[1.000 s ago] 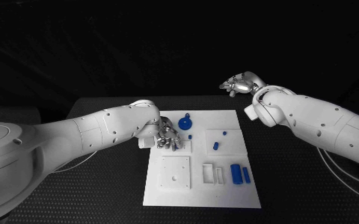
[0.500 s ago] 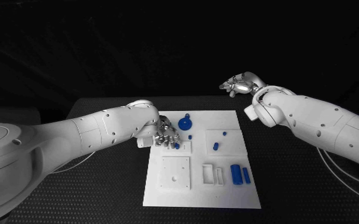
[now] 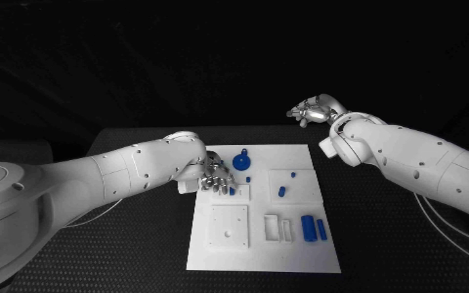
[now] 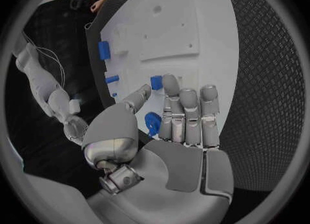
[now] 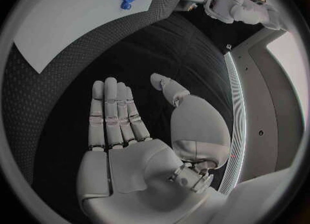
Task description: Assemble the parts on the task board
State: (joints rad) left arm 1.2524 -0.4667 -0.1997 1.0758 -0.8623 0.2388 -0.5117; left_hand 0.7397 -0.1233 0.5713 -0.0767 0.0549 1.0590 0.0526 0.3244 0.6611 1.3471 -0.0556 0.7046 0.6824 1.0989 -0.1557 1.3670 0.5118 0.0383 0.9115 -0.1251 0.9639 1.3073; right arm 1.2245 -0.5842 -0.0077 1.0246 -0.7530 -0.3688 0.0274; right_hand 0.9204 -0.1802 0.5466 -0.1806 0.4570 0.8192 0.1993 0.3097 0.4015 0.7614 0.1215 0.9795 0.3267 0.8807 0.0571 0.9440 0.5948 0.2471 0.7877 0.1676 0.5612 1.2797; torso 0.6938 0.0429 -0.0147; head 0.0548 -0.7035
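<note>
On the black table (image 3: 146, 252) lies the board (image 3: 303, 252) with blue parts; the left hand (image 3: 215, 179) hovers at its left edge, fingers bent and slightly apart, holding nothing. Beyond the board's far right corner the right hand (image 3: 311, 111) hangs flat and empty

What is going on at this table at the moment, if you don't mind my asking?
The robot is assembling small blue parts on the white task board. Its left hand is down over the board's left side, fingers beside a small blue peg; it appears to hold nothing. The right hand is raised beyond the board, open and empty. A round blue part lies near the far edge.
</note>
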